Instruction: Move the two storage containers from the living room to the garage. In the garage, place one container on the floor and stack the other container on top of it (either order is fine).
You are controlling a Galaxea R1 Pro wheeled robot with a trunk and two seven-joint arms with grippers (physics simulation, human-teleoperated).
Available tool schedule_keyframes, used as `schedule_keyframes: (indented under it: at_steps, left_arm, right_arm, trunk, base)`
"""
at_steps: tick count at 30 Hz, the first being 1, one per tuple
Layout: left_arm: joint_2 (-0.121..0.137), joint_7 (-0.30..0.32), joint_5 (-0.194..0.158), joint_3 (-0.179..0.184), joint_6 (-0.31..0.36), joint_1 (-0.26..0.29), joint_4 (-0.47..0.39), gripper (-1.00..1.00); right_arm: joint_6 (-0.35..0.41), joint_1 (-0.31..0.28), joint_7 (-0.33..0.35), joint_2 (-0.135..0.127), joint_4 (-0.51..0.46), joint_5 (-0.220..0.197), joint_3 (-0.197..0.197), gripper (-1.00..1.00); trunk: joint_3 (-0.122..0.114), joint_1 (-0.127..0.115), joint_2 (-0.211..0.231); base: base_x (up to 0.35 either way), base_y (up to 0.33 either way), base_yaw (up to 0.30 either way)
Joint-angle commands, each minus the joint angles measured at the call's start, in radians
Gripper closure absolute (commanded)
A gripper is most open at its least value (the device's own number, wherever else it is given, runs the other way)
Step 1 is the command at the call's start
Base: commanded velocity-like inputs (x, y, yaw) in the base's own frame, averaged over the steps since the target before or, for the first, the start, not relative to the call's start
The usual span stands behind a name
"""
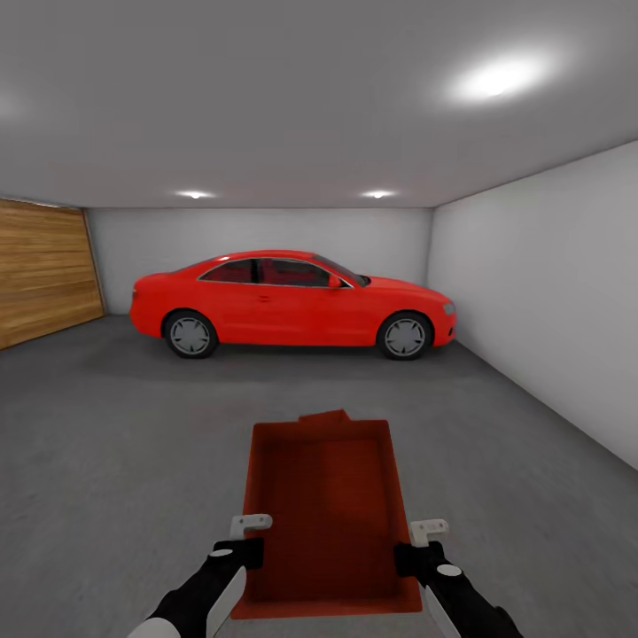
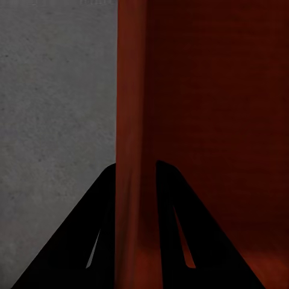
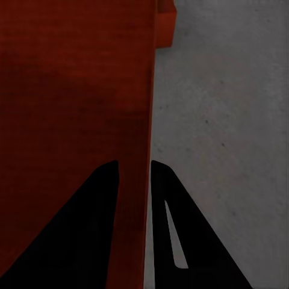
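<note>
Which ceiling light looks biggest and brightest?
The ceiling spotlight at upper right, nearest the camera; the two spotlights near the back wall look small and dim.

Left gripper (image 1: 251, 525): clamped on the container (image 1: 323, 505)'s left wall.
Right gripper (image 1: 428, 530): clamped on its right wall.

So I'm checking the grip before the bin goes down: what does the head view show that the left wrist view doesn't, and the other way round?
Head view alone: the whole bin held from both sides, the left gripper and right gripper at its long walls, plus the red car, the wooden door and the white walls.

Left wrist view alone: the close-up of the grip, with the bin's wall running between the two dark fingers, one on each side.

Both: the orange-red bin and the grey concrete floor.
</note>
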State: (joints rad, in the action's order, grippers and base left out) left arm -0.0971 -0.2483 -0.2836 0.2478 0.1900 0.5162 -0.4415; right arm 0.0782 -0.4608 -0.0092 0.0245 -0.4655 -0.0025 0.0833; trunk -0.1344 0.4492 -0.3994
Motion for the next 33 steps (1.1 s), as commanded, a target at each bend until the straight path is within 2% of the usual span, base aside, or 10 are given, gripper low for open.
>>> schedule_keyframes:
  at_steps: [1, 7, 18, 33]
  left_arm:
    - [-0.077, -0.011, 0.009, 0.001, 0.005, 0.001, -0.009, 1.0]
    - [-0.077, -0.01, 0.008, 0.001, 0.005, 0.001, -0.009, 1.0]
    - [-0.077, -0.011, 0.009, 0.001, 0.005, 0.0, -0.009, 1.0]
    - [-0.077, -0.011, 0.009, 0.001, 0.005, 0.001, -0.009, 1.0]
  right_arm:
    - [0.006, 0.001, -0.002, 0.068, 0.001, -0.002, 0.001, 1.0]
    - [0.006, 0.001, -0.002, 0.068, 0.001, -0.002, 0.001, 1.0]
    - [0.006, 0.001, -0.002, 0.068, 0.001, -0.002, 0.001, 1.0]
    - [0.006, 0.001, -0.002, 0.068, 0.001, -0.002, 0.001, 1.0]
  trunk:
    - [0.0, 0.001, -0.001]
    - [0.0, 0.001, -0.001]
    - [0.0, 0.001, -0.001]
    - [0.0, 0.001, -0.001]
  base:
    - [0.309, 0.0, 0.0]
    - [0.233, 0.0, 0.0]
    - [0.045, 0.0, 0.0]
    - [0.311, 0.0, 0.0]
